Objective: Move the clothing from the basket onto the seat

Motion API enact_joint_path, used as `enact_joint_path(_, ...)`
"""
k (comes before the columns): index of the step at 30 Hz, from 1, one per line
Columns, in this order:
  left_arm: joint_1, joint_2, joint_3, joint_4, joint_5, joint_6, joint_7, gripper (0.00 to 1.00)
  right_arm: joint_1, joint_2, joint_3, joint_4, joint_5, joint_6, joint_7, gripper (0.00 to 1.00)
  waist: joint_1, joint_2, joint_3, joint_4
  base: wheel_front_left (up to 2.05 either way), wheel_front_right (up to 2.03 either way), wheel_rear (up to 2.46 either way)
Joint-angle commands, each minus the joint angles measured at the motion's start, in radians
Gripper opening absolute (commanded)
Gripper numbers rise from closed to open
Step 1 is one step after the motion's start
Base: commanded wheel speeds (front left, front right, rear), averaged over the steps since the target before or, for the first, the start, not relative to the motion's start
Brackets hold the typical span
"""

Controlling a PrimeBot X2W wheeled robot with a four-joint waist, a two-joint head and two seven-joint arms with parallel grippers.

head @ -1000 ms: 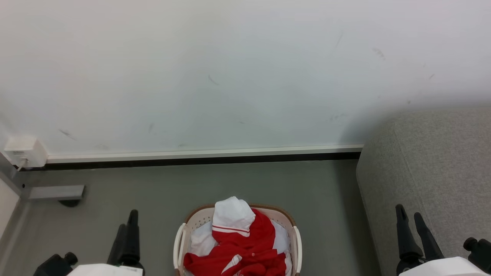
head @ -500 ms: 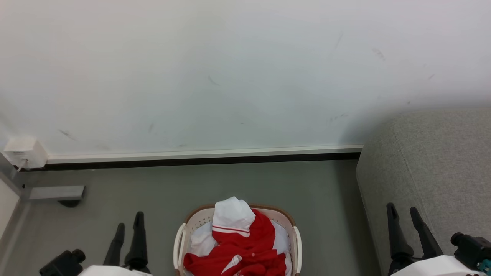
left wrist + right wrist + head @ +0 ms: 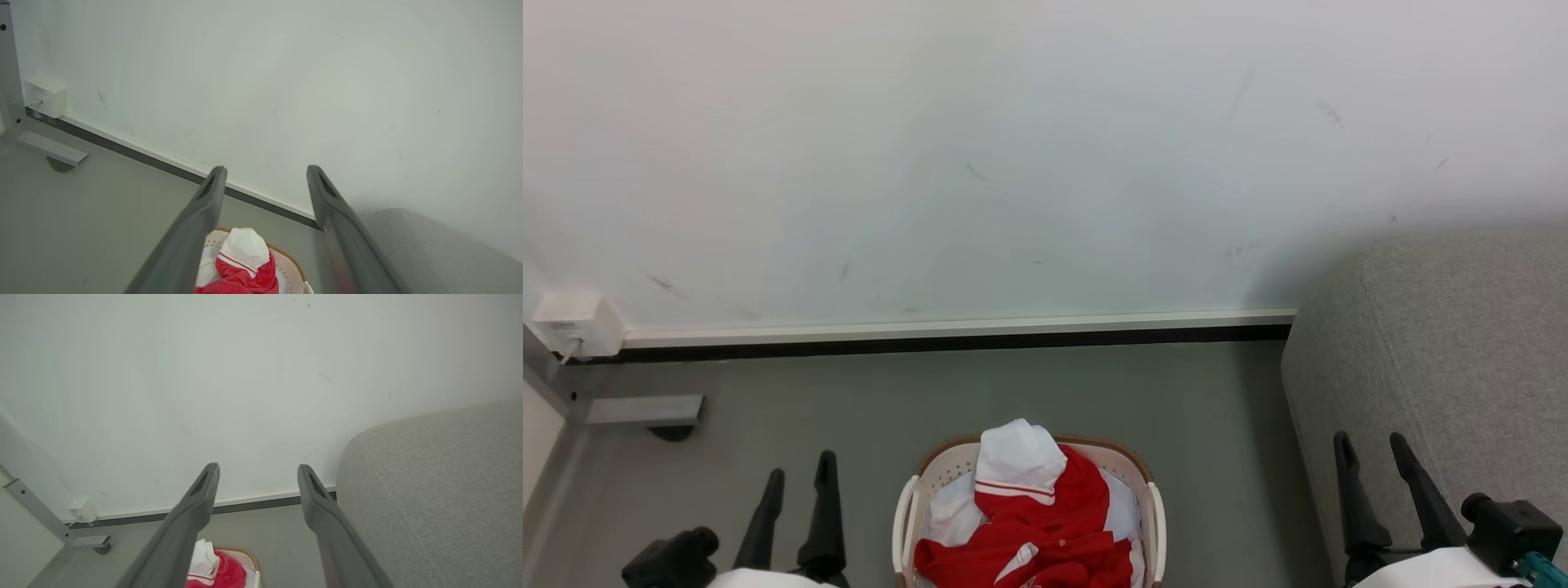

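Head view, and there is your clothing: red with white panels, heaped in the basket, with a white fold edged in red-and-white stripe standing up at the basket's far end. A pale liner cloth peeks out under it along the basket's left and right walls. The basket sits on the grey floor.

Left of the basket, your left gripper hangs over the floor with its fingers spread apart, clear of the basket's handle. Right of the basket, your right gripper has its fingers spread just the same, the tips showing against the seat. That seat, a big grey sofa, stands to the basket's right with a strip of floor between the two, and it runs back to the wall.

In the left wrist view, the two fingers are splayed wide, with the clothing and the basket's far rim low between them. In the right wrist view, the fingers are splayed again, the clothing's white fold down by one finger and the sofa off to the other side.

Beyond the basket, a baseboard runs along the foot of the white wall. Far to the basket's left there is a small white box on the wall and a grey metal foot on the floor.
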State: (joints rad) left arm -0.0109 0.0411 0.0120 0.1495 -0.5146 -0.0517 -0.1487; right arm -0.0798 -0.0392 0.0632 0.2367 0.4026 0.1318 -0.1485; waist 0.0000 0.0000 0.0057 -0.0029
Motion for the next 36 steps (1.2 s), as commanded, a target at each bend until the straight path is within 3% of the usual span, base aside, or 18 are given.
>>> enact_joint_path(1, 0.005, 0.009, 0.002, -0.014, 0.037, 0.002, -0.011, 1.0, -0.019, -0.011, 0.003, -0.006, -0.036, -0.001, -0.011, 1.0, 0.0, 0.0, 0.0, 0.0, 0.0, 0.0, 0.0)
enact_joint_path(13, 0.017, 0.01, -0.004, -0.023, 0.153, 0.011, -0.041, 1.0, -0.016, -0.012, 0.006, -0.009, -0.15, -0.001, -0.041, 1.0, 0.0, 0.0, 0.004, 0.007, 0.0, 0.0, 0.0)
enact_joint_path(36, 0.034, 0.012, 0.014, -0.029, 0.326, 0.009, -0.088, 1.0, -0.008, -0.014, 0.015, 0.022, -0.262, -0.002, -0.087, 1.0, 0.0, 0.0, 0.01, -0.002, 0.0, 0.0, 0.0)
